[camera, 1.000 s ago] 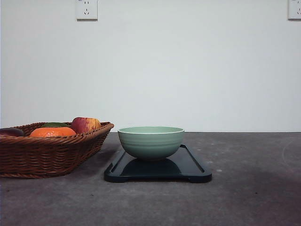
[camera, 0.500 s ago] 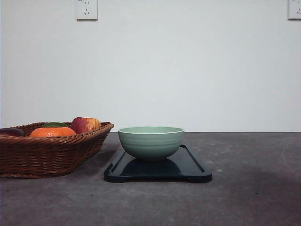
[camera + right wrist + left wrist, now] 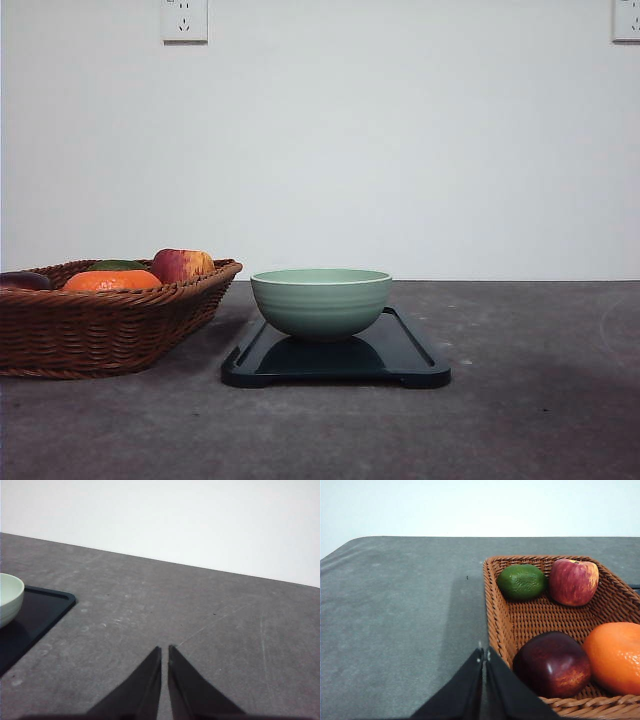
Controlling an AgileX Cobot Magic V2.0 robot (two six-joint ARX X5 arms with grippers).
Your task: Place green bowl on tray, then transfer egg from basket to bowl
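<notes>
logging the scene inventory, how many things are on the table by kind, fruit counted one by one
basket: 1
tray: 1
green bowl: 1
red-yellow apple: 1
green lime: 1
tangerine: 1
dark red oval fruit: 1
Total: 7

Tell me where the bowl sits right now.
In the front view the bowl stands upright on the tray, toward its left-centre, just right of the basket.
</notes>
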